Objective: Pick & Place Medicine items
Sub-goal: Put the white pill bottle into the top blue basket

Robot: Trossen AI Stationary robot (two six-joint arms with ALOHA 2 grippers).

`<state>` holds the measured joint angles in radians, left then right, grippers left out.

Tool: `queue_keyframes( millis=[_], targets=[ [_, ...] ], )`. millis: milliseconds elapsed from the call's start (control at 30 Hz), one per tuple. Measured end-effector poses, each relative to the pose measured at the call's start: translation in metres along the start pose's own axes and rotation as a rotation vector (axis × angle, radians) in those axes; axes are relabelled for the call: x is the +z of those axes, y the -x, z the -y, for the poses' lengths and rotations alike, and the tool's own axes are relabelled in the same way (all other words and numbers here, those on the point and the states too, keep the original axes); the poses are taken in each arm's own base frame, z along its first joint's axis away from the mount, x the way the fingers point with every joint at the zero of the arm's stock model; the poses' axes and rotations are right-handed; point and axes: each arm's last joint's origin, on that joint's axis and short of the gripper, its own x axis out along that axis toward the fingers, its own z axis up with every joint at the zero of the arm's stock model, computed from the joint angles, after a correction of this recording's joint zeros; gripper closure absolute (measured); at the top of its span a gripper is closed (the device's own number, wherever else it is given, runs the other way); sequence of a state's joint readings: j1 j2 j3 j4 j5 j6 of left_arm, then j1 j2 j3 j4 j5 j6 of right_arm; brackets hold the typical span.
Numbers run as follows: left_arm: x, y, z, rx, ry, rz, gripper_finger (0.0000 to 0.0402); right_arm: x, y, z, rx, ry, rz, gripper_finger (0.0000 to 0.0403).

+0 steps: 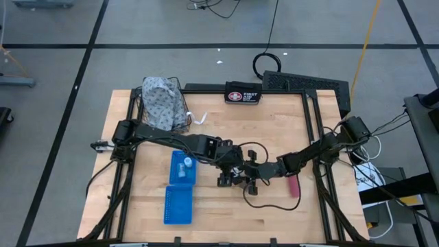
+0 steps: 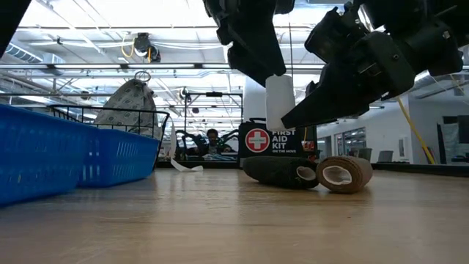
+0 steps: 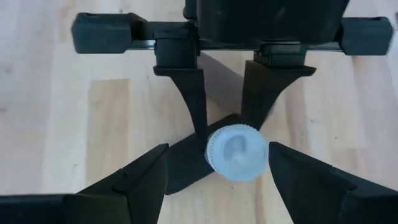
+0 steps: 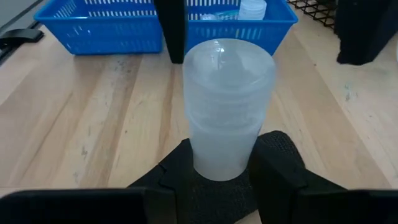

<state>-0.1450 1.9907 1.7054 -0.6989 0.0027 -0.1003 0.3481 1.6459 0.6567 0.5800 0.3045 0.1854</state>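
right gripper (image 4: 221,168) clamps white bottle (image 4: 227,102) | left gripper (image 3: 217,177) spread around it | bottle base hidden

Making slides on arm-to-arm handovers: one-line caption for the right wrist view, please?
Right gripper holds a white bottle upright above the table, blue basket beyond.

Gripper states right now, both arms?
Left gripper: open, fingers either side of the small white round plastic bottle.
Right gripper: shut on that bottle.

Small white round bottle (image 2: 279,101) held upright off the desk at centre. Another white bottle (image 1: 187,162) at 9 o'clock. Pink tube (image 1: 293,184) at 4 o'clock. Black oblong (image 2: 280,171) touching brown oblong (image 2: 344,174), both lying flat.
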Motion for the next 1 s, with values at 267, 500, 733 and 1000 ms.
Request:
queue_keyframes(
  millis=[267,500,733,1000],
  targets=[
    [-0.004,-0.019,0.002,-0.046,-0.017,-0.033,0.0128,0.001,0.000,-0.001,0.026,0.003,0.011,0.0288],
    [-0.004,-0.019,0.002,-0.047,-0.016,-0.031,0.0128,0.002,0.000,-0.001,0.027,0.010,0.013,0.0288],
    [-0.003,-0.016,0.002,-0.048,-0.018,-0.023,0.0128,0.001,0.000,-0.001,0.026,0.011,0.010,0.0288],
    [-0.003,-0.016,0.002,-0.049,-0.019,-0.023,0.0129,0.001,0.000,-0.001,0.025,0.011,0.009,0.0288]
  ],
)
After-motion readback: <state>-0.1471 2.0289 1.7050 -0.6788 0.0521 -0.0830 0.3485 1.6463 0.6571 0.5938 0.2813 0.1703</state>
